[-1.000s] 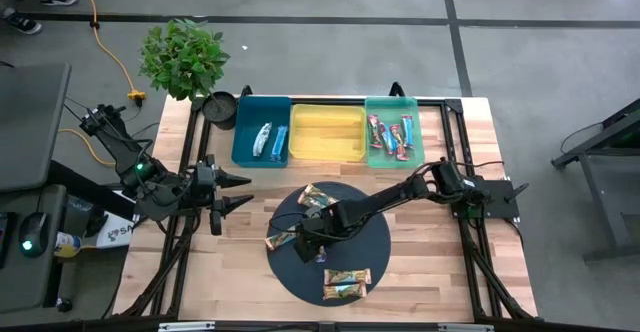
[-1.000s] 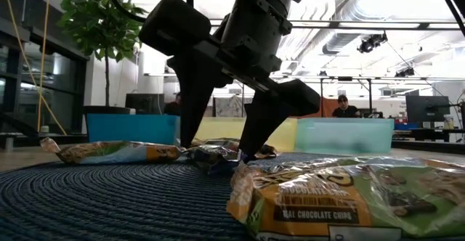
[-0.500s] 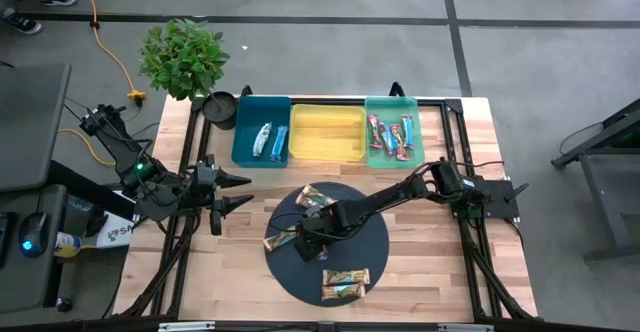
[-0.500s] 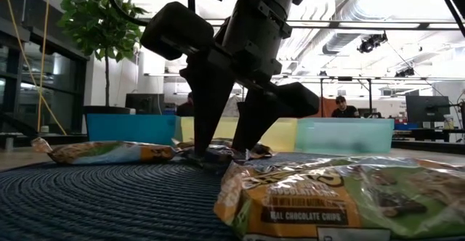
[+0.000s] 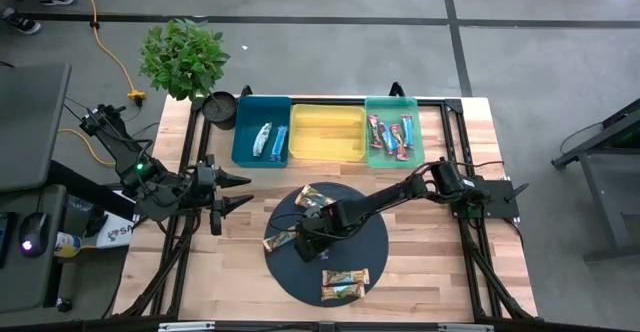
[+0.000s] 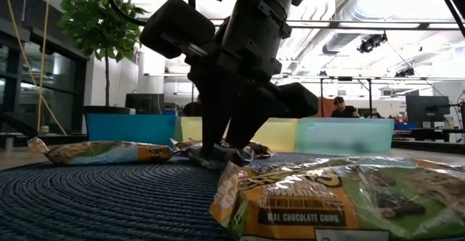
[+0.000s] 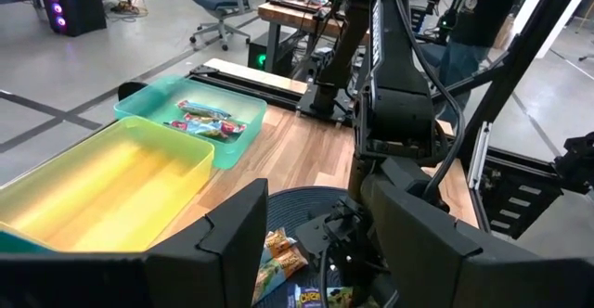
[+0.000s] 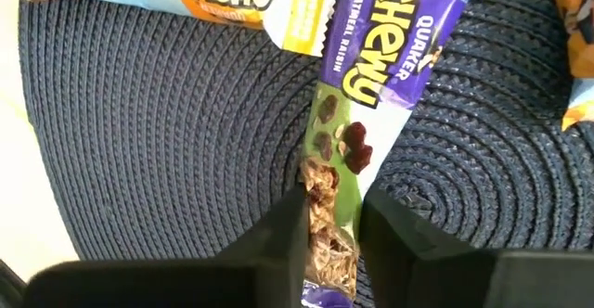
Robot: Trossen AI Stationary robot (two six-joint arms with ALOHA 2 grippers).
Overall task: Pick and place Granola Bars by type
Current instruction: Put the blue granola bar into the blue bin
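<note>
Waiting at the table's left edge, the left gripper [image 5: 238,191] hovers over bare wood with its two fingers apart and nothing between them, well away from the work. Behind it along the far edge stand three bins: the teal bin [image 5: 243,142] with two blue-and-white bars, the yellow bin [image 5: 327,151] with no bars visible in it, and the green bin [image 5: 375,154] with several bars in red and blue wrappers.

Mid-table, on the round dark mat [image 5: 285,277], the right gripper [image 5: 303,248] is down at the mat's surface and pinching the oatmeal raisin bar [image 8: 357,104], a purple-and-green wrapper. The right wrist view shows the fingers squeezing one end of it across its narrow width; the bar's long axis runs straight ahead of the claw, so most of its length projects forward past the fingertips. The low view confirms the fingertips at mat level on a crumpled wrapper. The grip appears to be just seating, not yet a lift.

Unsorted bars lie around it: a tan-gold bar [image 5: 278,240] touching the mat's left rim, two more [image 5: 317,200] at the far side, and a pair [image 5: 345,283] near the front. The right arm, reaching in from the table's right side, is clearly the nearer one.
</note>
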